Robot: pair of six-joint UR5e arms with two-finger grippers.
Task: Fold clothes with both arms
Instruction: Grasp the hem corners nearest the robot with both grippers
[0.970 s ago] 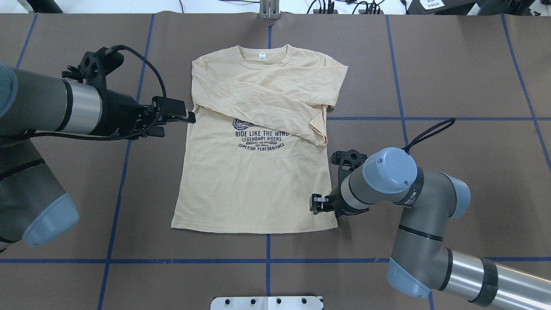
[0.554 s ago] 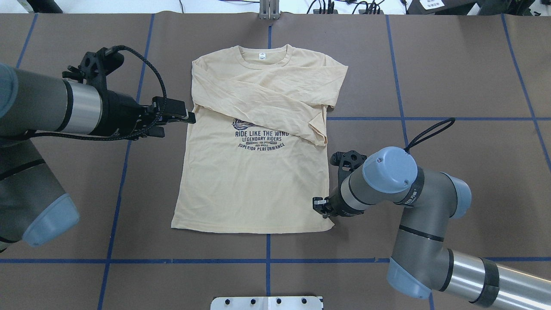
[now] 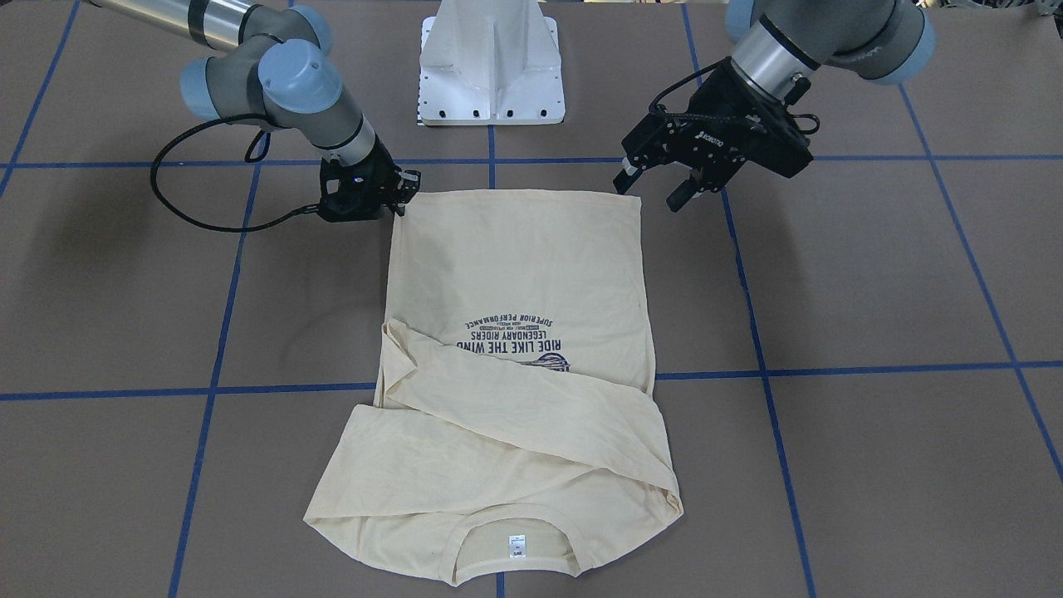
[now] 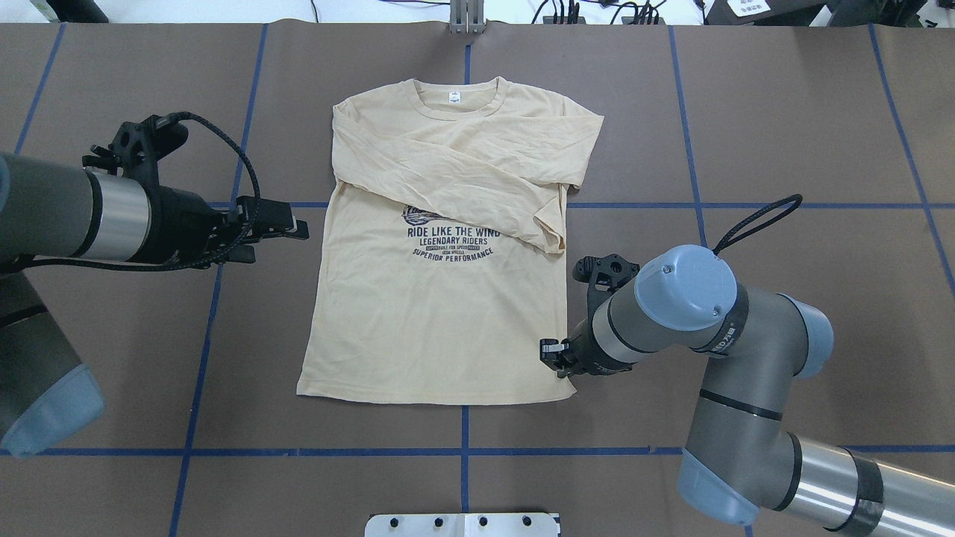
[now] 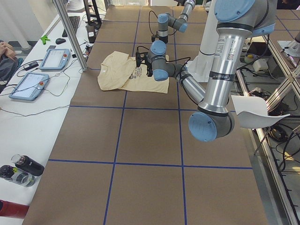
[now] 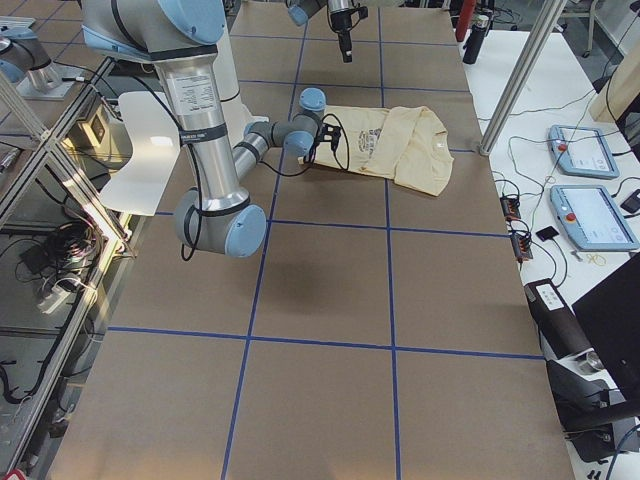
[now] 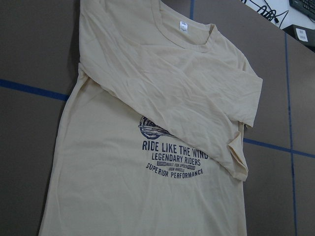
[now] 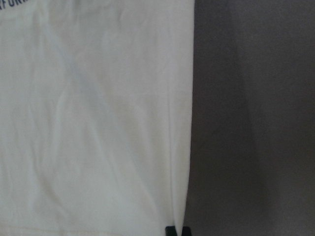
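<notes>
Two sleeves lie crossed over the shirt [image 4: 433,321], spread flat mid-table [image 4: 783,112]. Right gripper [image 4: 553,356] clenched on the hem corner. Left gripper [image 3: 648,193] spread wide, empty, beside the shirt's left edge.

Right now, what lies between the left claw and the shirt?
Only bare table with a blue tape line separates left claw and shirt, per the overhead view.

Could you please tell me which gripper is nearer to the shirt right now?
Right. The right gripper is down on the shirt at its bottom corner, touching the cloth; the left gripper is open, off the opposite side, apart from it.
</notes>
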